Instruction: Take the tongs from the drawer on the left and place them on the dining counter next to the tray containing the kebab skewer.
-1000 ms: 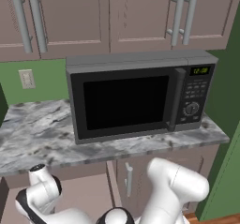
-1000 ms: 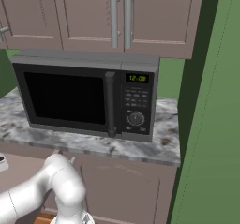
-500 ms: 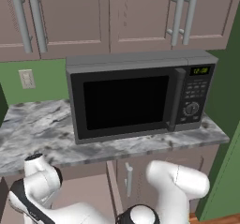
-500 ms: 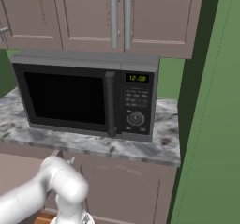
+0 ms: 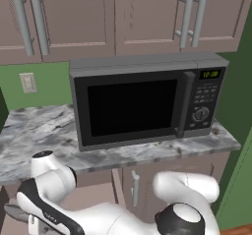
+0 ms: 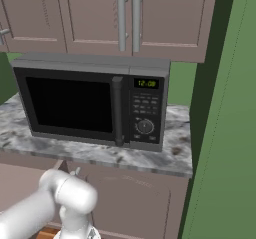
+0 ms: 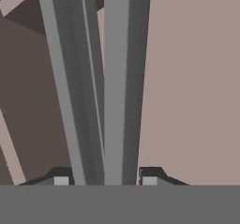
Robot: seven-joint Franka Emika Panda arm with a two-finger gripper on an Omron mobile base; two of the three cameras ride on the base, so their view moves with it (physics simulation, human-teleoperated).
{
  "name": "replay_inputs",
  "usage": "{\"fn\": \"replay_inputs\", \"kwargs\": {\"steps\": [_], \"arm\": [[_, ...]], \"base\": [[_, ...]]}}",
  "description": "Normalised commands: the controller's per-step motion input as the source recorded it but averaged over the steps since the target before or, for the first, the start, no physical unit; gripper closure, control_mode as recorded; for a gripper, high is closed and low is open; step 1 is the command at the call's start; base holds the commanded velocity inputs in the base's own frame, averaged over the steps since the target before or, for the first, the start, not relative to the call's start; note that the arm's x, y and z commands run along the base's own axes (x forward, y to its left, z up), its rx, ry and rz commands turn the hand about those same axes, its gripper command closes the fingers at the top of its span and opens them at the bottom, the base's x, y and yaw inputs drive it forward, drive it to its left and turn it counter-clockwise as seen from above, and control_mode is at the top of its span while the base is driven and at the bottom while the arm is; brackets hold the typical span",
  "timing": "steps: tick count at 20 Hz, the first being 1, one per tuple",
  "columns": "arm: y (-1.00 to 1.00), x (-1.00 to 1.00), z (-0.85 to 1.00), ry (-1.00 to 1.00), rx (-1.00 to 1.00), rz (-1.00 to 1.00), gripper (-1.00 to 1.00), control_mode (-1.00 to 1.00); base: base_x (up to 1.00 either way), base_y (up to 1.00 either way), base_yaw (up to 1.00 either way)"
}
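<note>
Microwave (image 5: 142, 101) was dark grey with a black door window and a green clock readout. Counter (image 5: 34, 135) under it was grey-white veined marble. Upper cabinets (image 5: 147, 13) were mauve-brown with silver bar handles. Wall (image 6: 225, 133) was green, outlet (image 5: 28, 83) cream. Tongs (image 7: 101, 87) were plain grey metal, drawer (image 7: 192, 78) mauve-brown, finger tips (image 7: 151, 176) dark.

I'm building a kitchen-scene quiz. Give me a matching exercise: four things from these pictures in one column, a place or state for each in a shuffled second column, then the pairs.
1. microwave
2. tongs
3. outlet
4. cabinet handles

a. on the green wall
b. vertical, above the microwave
c. on the marble counter
d. between the end effector's fingertips

Pairs: 1-c, 2-d, 3-a, 4-b
</note>
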Motion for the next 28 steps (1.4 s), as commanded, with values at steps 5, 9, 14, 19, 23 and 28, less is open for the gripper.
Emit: {"fn": "replay_inputs", "kwargs": {"steps": [5, 9, 14, 19, 23, 28], "arm": [[-0.01, 0.00, 0.44, -0.06, 0.00, 0.01, 1.00, -1.00], [-0.14, -0.01, 0.60, -0.12, 0.00, 0.00, 1.00, -1.00], [-0.23, -0.06, 0.68, -0.01, 0.00, 0.00, 1.00, -1.00], [-0.31, -0.10, 0.38, 0.00, 0.01, 0.00, 1.00, -1.00], [-0.38, -0.06, 0.07, 0.00, 0.07, 0.00, 1.00, -1.00], [-0.38, -0.05, 0.04, -0.01, 0.08, 0.01, 1.00, -1.00]], "base": [[0.00, 0.00, 0.00], [0.00, 0.00, 0.00], [0.00, 0.00, 0.00], [0.00, 0.00, 0.00], [0.00, 0.00, 0.00], [0.00, 0.00, 0.00]]}}
